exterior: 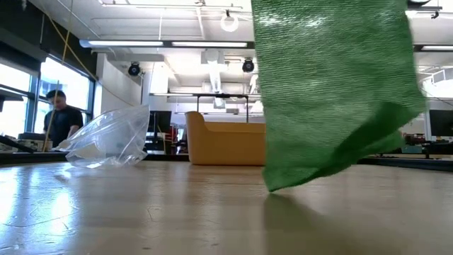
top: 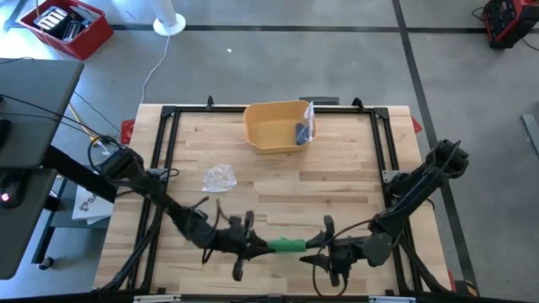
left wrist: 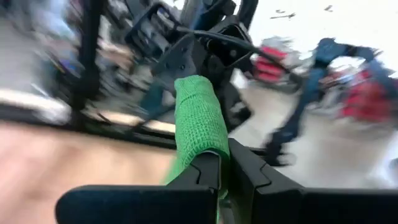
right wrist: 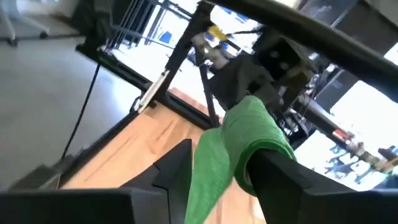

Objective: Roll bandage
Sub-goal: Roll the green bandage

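Note:
A green bandage [top: 286, 245] is held level above the table's near edge, partly rolled. Its loose tail [exterior: 333, 92] hangs down close to the tabletop. My left gripper [top: 263, 245] comes in from the table's left and is shut on the bandage [left wrist: 198, 112]. My right gripper [top: 313, 247] faces it from the table's right and is open. One of its fingers is in line with the roll's other end [right wrist: 249, 134]; the other stands off to one side. My left gripper pinches the end of the roll nearest it [left wrist: 208, 148] between its two fingers. The fingers point level from the table's left and lie along the roll. The roll sticks out beyond them, clear of the table. My right gripper has one finger [right wrist: 277, 171] against or very close to the roll; I cannot tell whether it touches.
A yellow bin [top: 276, 126] holding a small blue-and-clear packet stands at the far middle. A crumpled clear plastic bag [top: 220, 177] lies left of centre. A black frame [top: 168, 114] runs around the table. A person [exterior: 62, 117] stands beyond the table.

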